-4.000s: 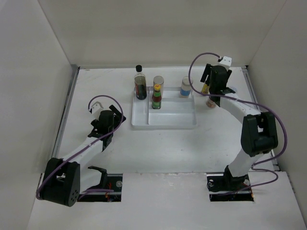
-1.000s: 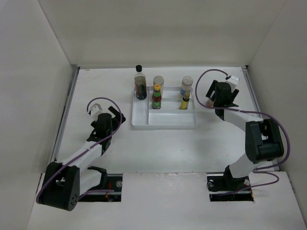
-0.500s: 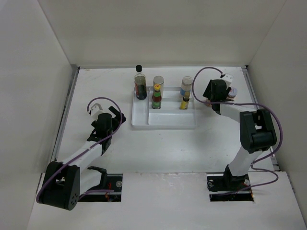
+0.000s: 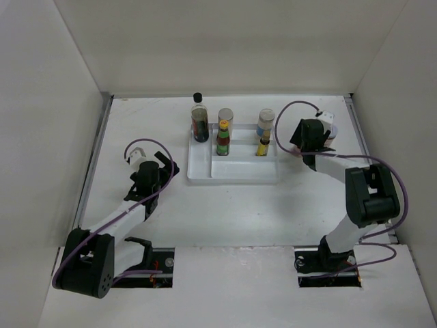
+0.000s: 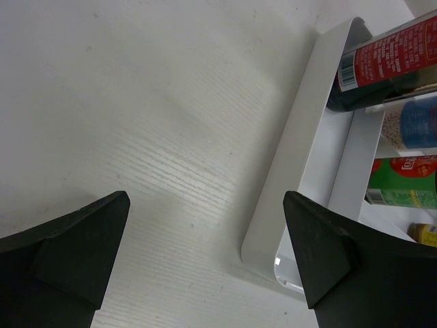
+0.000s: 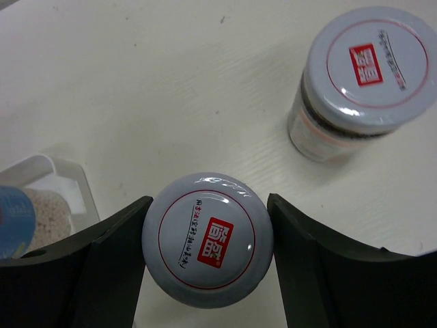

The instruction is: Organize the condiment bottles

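coming down to the right of the white divided tray and leaving the tiny yellow bottle standing in it, just in front of the blue-labelled white jar. now hovering with the right gripper over the table just right of the tray. straddling a red-labelled jar, one finger at each side of its lid, sitting so near the rim as to be touching or a sliver off; not showing whether clamping or merely bracketing. finding the jar upright, centred between the fingers, long axis pointing straight up at the wrist camera, so probably needing only a squeeze and a lift. keeping clear of the other red-labelled jar, standing apart beyond the fingertips. idling with the left gripper spread wide, holding nothing, beside the tray's left wall, well apart from both jars.
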Robot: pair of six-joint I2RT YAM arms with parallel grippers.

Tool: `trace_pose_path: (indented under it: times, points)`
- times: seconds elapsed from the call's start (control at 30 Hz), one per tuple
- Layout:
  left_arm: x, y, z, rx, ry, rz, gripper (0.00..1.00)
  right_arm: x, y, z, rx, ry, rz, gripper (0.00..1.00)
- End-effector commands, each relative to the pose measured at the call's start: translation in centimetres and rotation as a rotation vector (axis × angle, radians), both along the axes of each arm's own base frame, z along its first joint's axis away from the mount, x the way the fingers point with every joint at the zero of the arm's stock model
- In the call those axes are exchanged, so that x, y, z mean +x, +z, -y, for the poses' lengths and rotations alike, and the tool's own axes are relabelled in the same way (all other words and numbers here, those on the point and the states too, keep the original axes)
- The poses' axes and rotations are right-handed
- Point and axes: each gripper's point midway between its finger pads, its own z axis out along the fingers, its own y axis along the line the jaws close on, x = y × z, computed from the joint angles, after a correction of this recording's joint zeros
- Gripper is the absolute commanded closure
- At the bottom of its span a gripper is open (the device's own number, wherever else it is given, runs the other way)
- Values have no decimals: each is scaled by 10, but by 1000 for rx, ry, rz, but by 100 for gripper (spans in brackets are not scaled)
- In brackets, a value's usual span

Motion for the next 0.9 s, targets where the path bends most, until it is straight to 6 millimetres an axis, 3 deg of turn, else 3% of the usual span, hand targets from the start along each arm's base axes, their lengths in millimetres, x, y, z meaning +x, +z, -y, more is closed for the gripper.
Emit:
trace_pose_path:
  times: [0.0,0.3,0.43,0.6,0.63,0.77,0.87]
  points:
    - [7,15,1,-22,4,62,0,-6,55,-17,44,-3,169,56]
    - [6,15,0,-22,8,66,0,-67,83,-63,42,98,256,56]
    - [6,17,1,-24,5,73,0,-92,87,-88,59,181,263,56]
    - [7,14,0,-24,5,62,0,-113,93,-155,108,360,271,55]
    - [7,14,1,-24,4,62,0,-115,98,-178,123,412,280,55]
    - [8,13,1,-21,5,55,0,-112,113,-243,166,557,332,55]
    - [6,12,1,-24,1,53,0,-102,113,-277,179,622,336,55]
